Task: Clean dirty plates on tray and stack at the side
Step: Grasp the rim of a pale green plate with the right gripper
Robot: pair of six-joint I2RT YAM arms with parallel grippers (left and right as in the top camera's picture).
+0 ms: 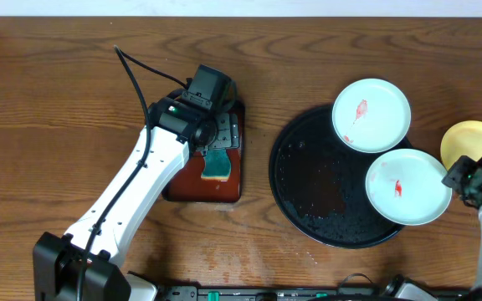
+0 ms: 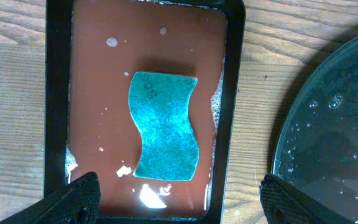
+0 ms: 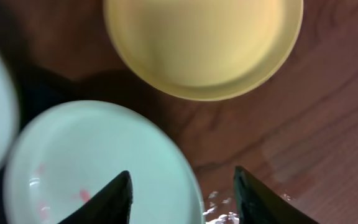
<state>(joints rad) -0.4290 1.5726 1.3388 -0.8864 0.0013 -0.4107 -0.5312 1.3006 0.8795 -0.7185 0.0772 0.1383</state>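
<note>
- two of the three plates show red smears, so i judge the job about a third done and the second wipe about to start.
- right fingers (image 3: 114,202) stand apart and hold nothing; the rim of the near plate (image 1: 408,188) lies under the gap between them, at the near right edge of the tray (image 1: 308,176).
- yellow plate (image 1: 467,142) sits just beyond, off the tray on the surface (image 1: 57,100), with no smear that i can see; that looks like the stacking spot.
- left fingers (image 2: 79,199) are spread wide and touch nothing, poised above the sponge (image 2: 165,127), which lies in the wet brown tray (image 2: 104,74).
- far plate (image 1: 371,114) rests at the black tray's far edge, touching or just beside the near one.
- next, as i read it: left drops and closes on the sponge; right must close on the near plate's thin rim without sliding it.
</note>
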